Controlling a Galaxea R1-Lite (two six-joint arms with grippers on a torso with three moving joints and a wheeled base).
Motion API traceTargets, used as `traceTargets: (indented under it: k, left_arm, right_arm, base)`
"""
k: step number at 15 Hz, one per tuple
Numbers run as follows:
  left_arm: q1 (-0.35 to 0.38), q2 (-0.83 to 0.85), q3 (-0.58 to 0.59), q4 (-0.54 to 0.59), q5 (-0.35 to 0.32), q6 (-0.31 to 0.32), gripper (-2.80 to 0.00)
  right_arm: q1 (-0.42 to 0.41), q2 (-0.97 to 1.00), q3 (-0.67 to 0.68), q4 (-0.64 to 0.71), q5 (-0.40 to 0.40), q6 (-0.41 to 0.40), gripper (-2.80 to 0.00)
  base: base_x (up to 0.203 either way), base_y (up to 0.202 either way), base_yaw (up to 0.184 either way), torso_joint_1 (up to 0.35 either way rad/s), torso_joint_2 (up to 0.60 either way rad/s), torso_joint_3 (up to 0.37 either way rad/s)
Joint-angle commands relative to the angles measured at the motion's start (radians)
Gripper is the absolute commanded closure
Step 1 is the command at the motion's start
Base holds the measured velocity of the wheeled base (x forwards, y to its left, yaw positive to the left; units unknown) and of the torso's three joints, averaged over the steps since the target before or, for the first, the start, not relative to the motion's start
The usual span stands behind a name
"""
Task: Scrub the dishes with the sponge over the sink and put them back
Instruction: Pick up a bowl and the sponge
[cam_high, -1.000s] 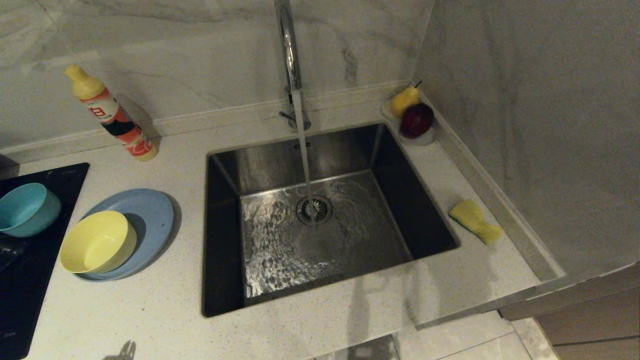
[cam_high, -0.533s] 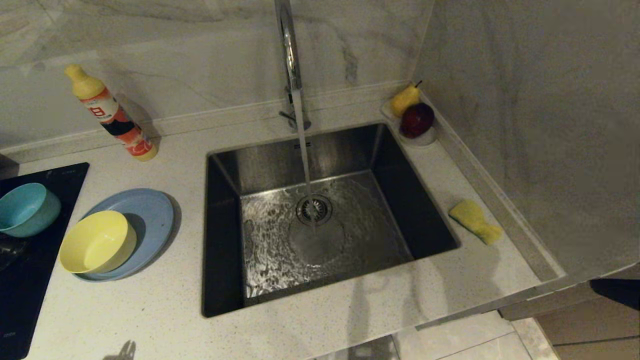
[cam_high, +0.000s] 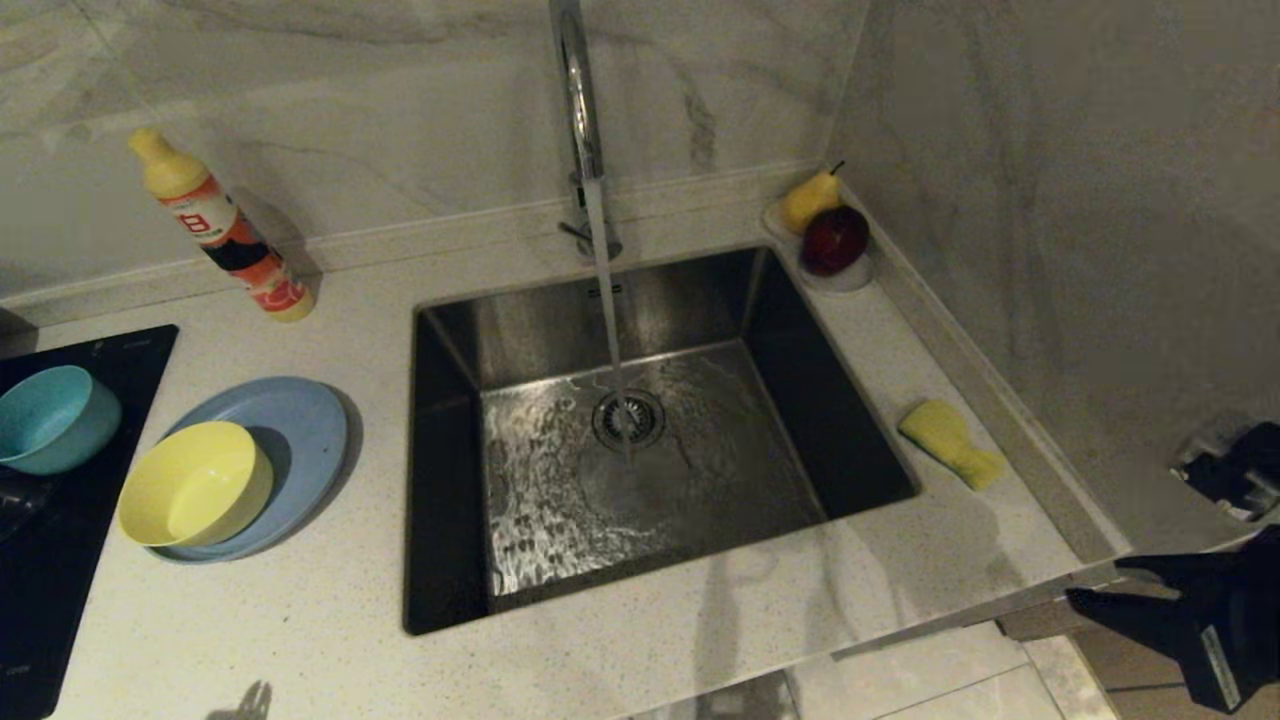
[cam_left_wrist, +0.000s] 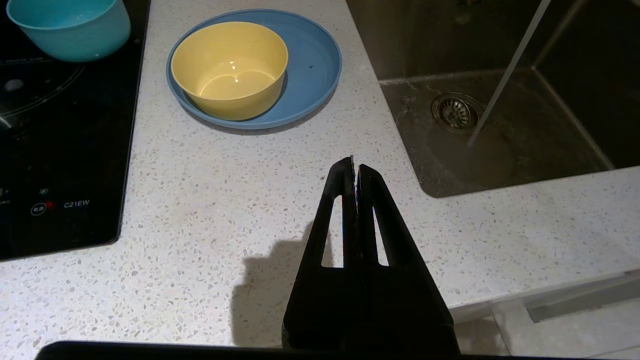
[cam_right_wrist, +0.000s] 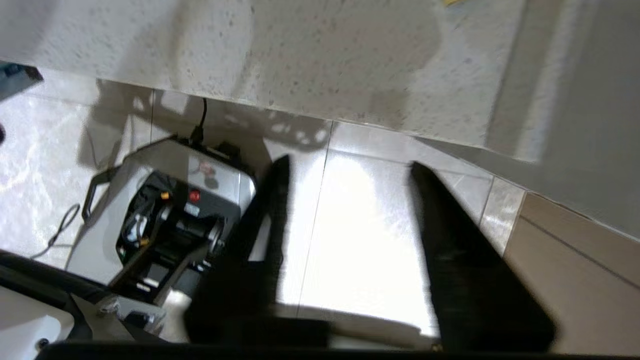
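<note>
A pale yellow bowl (cam_high: 195, 483) sits on the light-blue plate (cam_high: 300, 420) left of the sink (cam_high: 445, 480). The teal bowl (cam_high: 50, 415) stands on the black cooktop. Water runs from the tap (cam_high: 578, 100) into the drain. The yellow sponge (cam_high: 950, 442) lies on the counter right of the sink. My right gripper (cam_high: 1093, 580) is open and empty (cam_right_wrist: 350, 165), off the counter's front right corner above the floor, well short of the sponge. My left gripper (cam_left_wrist: 355, 167) is shut and empty, over the counter's front, with the yellow bowl (cam_left_wrist: 230, 70) and plate (cam_left_wrist: 315, 65) ahead.
A detergent bottle (cam_high: 225, 230) leans at the back left. A small dish with a pear and a red apple (cam_high: 830, 240) fills the back right corner. A marble wall (cam_high: 1050, 250) runs close along the sponge's right side. The cooktop (cam_high: 60, 560) covers the left end.
My right arm has come into the head view at the lower right, moving in toward the counter corner. The dishes, sponge and left gripper have not moved.
</note>
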Motion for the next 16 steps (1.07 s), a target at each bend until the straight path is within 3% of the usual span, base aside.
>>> traceTargets:
  k: [1, 11, 16]
  left_arm:
    - [0.000, 0.002, 0.040, -0.001, 0.001, -0.001, 0.00]
    - [0.000, 0.002, 0.040, -0.001, 0.001, -0.001, 0.00]
    - [0.000, 0.002, 0.040, -0.001, 0.001, -0.001, 0.00]
  right_arm:
    - [0.004, 0.051, 0.009, -0.006, -0.002, -0.001, -2.80]
    - [0.003, 0.280, 0.040, -0.195, -0.016, -0.021, -2.80]
    - [-0.033, 0.348, 0.032, -0.294, -0.029, -0.102, -2.80]
  base:
    - [0.000, 0.000, 0.000, 0.000, 0.00, 0.000]
    - [0.000, 0.000, 0.000, 0.000, 0.00, 0.000]
    - [0.000, 0.000, 0.000, 0.000, 0.00, 0.000]
